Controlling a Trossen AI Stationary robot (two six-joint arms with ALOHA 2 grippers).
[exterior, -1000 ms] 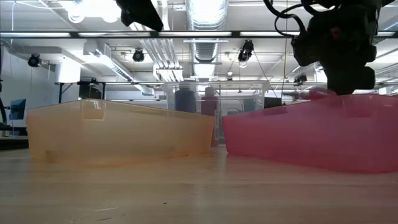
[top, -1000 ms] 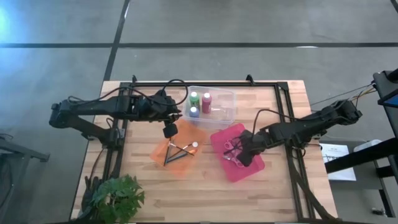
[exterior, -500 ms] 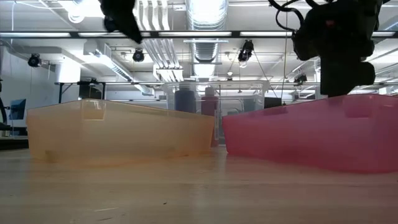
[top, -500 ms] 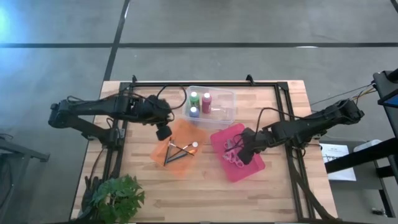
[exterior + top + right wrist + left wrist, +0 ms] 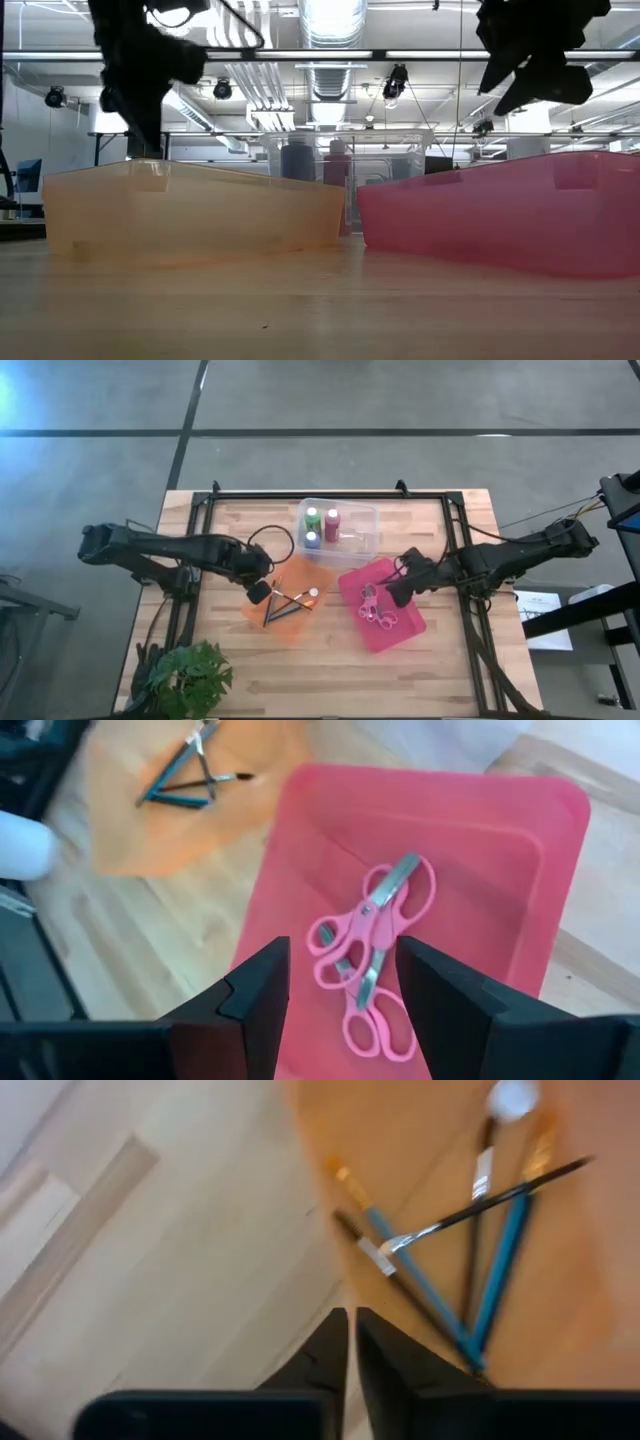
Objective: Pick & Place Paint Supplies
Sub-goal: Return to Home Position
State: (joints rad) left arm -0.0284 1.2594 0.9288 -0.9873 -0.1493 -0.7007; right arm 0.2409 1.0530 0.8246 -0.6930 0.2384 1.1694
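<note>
both arms are on the move, pulling back from where they were a second ago. over on the left, the left arm (image 5: pixel 170 546) has swung away from the clear bin and now reaches across the bench (image 5: pixel 330 680) so the left jaws hang at the left edge of the orange bin (image 5: pixel 300 575). those jaws are pressed together with only a sliver between them, and they carry nothing. a leafy plant (image 5: pixel 190 672) sits at the near left corner of the bench. inside the orange bin the paintbrushes (image 5: pixel 285 606) lie crossed in a loose heap, blue and dark handles tangled, just beside the left jaws. next along, at the far side, the clear bin (image 5: pixel 362 530) holds the green bottle (image 5: pixel 312 516) and the pink-red bottle (image 5: pixel 332 524) side by side, with the blue bottle (image 5: pixel 312 540) just in front of the green one, all upright. on to the pink bin (image 5: pixel 400 628), where the pink scissors (image 5: pixel 372 945) lie in a pile on its floor. and on the right, the right arm (image 5: pixel 510 555) has lifted off that pile; the right jaws are partly open and empty, above the pink bin, clear of the scissors.
</note>
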